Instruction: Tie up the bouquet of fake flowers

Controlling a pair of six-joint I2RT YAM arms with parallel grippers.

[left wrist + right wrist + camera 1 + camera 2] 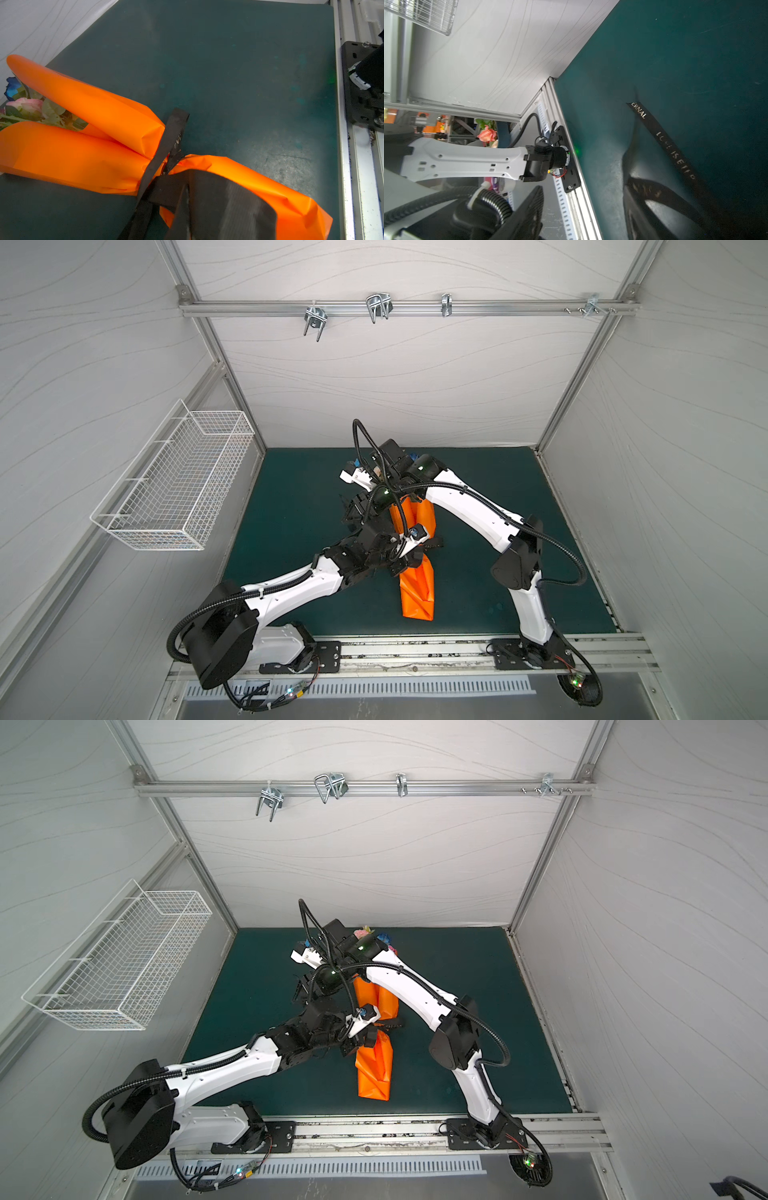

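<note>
Black ribbon point(166, 143) cinches orange wrapping paper point(83, 104) around bouquet of fake flowers point(27, 108).
Left gripper point(401, 568) closed at paper's waist; right gripper point(352, 512): can't tell.

The left arm point(291, 589) rises from the 7 o'clock corner of the desk point(519, 472) and stretches low toward the centre, wrist bent downward, left jaws closed tight. The right arm point(469, 510) stands at 5 o'clock, elbow raised, forearm reaching across to 12 o'clock, wrist folded back toward 9 o'clock, right jaws parted
</note>
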